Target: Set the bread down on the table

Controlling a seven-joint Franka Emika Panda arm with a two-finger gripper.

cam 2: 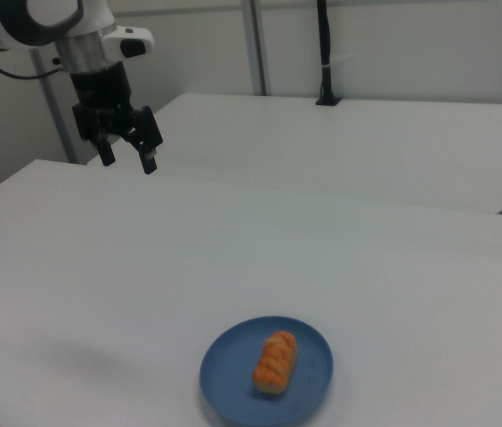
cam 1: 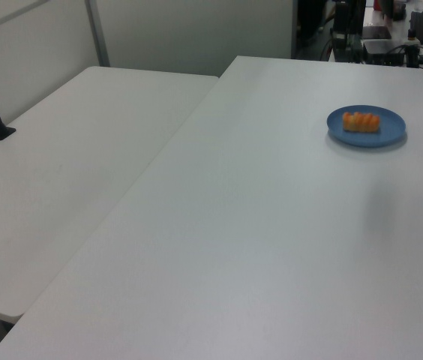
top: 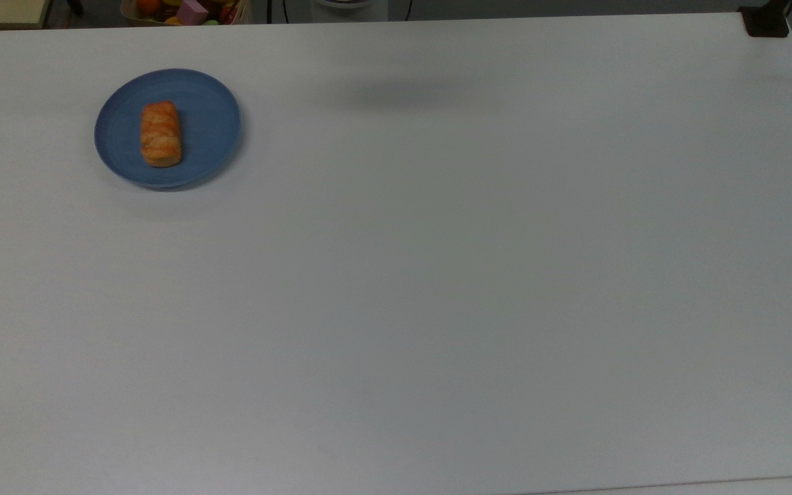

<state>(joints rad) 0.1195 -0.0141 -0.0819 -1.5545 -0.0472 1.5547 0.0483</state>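
The bread (top: 160, 134) is a small golden-orange bun lying on a round blue plate (top: 210, 120) near the top view's upper left. The same bread (cam 1: 361, 121) on its plate (cam 1: 390, 129) sits at the left view's far right, and the bread (cam 2: 275, 362) rests on the plate (cam 2: 313, 356) at the bottom of the right view. The white table (top: 437, 275) spreads wide around it. My gripper (cam 2: 128, 162) hangs open and empty high above the table at the right view's upper left, far from the bread.
A second white table (cam 2: 367, 142) adjoins this one, with a black pole (cam 2: 324, 53) clamped at its far edge. A box of colourful toys (top: 186, 10) sits beyond the table's top edge in the top view. A black clamp (top: 766, 20) sits at the corner.
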